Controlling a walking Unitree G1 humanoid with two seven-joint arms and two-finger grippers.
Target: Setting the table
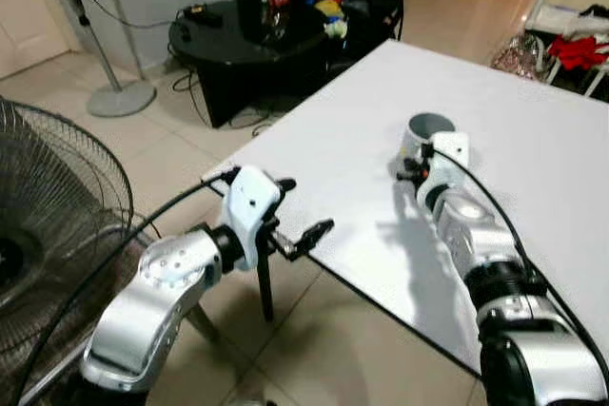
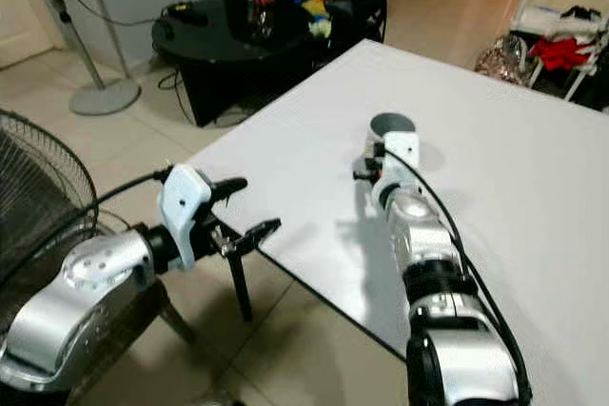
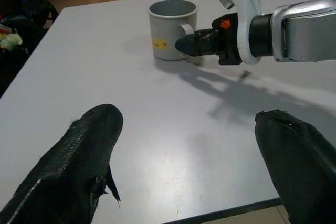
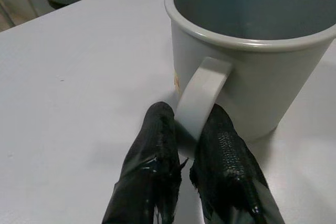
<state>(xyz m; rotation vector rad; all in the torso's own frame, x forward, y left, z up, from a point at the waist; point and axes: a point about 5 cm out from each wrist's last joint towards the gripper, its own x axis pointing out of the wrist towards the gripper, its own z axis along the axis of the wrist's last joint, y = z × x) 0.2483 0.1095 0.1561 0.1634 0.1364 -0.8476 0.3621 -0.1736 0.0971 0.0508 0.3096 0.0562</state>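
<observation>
Right gripper (image 4: 184,145): fingers pinched on the handle of the grey mug (image 3: 170,27), one either side.
Mug location: upright on the white table (image 1: 333,140), well in from the edge.
Left gripper (image 1: 303,238): spread wide, holding nothing, just off the table's near edge.
Technique: judged best to keep the pinch square on the handle and the mug level.
Obscured: mug's small yellow label unreadable; the right arm hides most of the mug in the head views.
</observation>
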